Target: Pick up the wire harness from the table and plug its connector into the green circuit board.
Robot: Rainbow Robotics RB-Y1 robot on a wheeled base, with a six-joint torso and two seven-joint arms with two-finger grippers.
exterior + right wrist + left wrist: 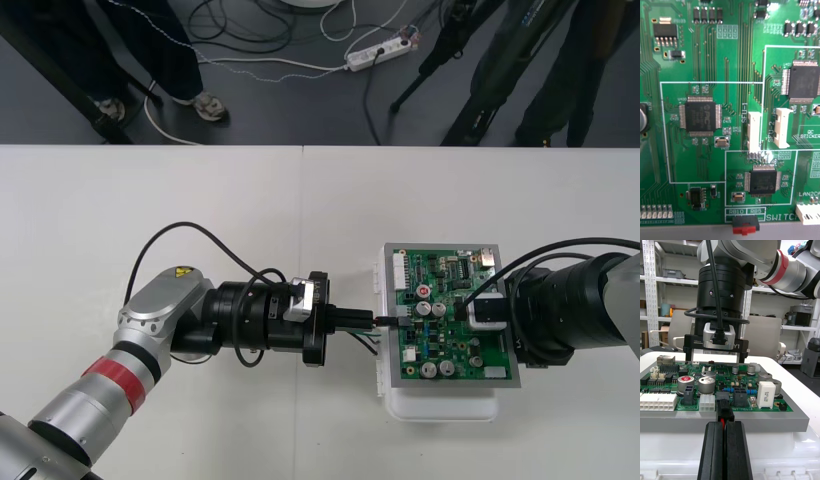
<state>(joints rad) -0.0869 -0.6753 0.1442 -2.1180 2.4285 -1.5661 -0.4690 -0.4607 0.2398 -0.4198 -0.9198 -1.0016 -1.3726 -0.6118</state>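
Observation:
The green circuit board (450,300) sits on its white base (440,405) at the table's right of centre. My left gripper (385,322) reaches in level from the left and is shut on the wires just behind the harness's small black plug (724,409). A red wire (720,420) shows between the fingers (713,450). The plug (398,322) meets the board's left edge beside a white connector (707,403); I cannot tell whether it is seated. My right gripper (485,308) hangs over the board's right half, and its body (720,339) stands to the right of the board (726,380). Its wrist camera looks straight down on the board (733,56).
Tall round capacitors (707,384) and a white block (766,394) rise from the board just behind the plug. Loose harness wires (366,342) trail under the left gripper. Bare table lies in front of, behind and to the left of the board.

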